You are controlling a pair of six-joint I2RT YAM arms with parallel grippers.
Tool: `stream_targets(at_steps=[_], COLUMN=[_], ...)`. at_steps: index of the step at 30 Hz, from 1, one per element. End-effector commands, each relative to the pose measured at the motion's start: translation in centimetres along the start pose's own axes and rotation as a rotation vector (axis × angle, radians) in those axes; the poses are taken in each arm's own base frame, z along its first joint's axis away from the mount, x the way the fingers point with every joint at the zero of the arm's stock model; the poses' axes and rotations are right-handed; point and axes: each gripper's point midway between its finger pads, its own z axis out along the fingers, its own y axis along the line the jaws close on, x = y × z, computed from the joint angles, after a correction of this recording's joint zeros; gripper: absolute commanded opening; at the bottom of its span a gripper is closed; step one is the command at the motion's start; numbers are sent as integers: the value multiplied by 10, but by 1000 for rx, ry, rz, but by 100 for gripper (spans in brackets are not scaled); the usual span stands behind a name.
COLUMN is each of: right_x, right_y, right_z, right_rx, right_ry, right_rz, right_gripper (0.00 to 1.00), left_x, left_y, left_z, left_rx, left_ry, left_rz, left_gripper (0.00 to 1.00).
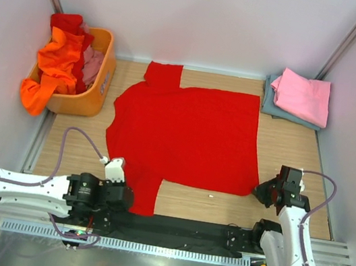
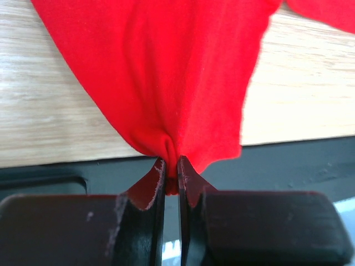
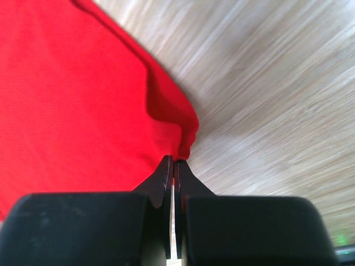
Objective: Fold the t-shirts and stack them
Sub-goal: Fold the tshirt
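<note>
my L hand clenched on red t-shirt at near sleeve | my R hand clenched on its near-R hem corner | shirt spread mid bench | pink t-shirt atop grey-blue t-shirt, far R corner

The pink t-shirt hides most of the grey-blue t-shirt beneath it.

The large t-shirt is plain bright red, the basket orange, the table pale wood-grain.
</note>
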Motion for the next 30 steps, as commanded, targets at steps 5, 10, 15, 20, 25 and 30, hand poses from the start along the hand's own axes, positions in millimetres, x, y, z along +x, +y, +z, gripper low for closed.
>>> stream_targets(at_steps=[5, 10, 15, 20, 25, 30], right_x=[-10, -9, -5, -19, -32, -50], right_y=[14, 19, 20, 37, 57, 78], right_z=[-46, -72, -88, -93, -81, -70], right_rx=[-57, -97, -113, -165, -176, -194], right_ry=[-58, -91, -87, -128, -93, -94], right_rz=[-41, -33, -48, -72, -95, -129], right_gripper=[1, 1, 1, 1, 1, 1], left_x=[-1, 8, 6, -14, -52, -98], left_y=[-1, -17, -34, -57, -64, -72], left_z=[-28, -33, -45, -58, -62, -52], left_rx=[-10, 24, 19, 45, -11, -63], left_ry=[72, 129, 155, 108, 134, 152], left_rz=[6, -22, 4, 127, 189, 267], left_gripper=[0, 0, 0, 4, 0, 0])
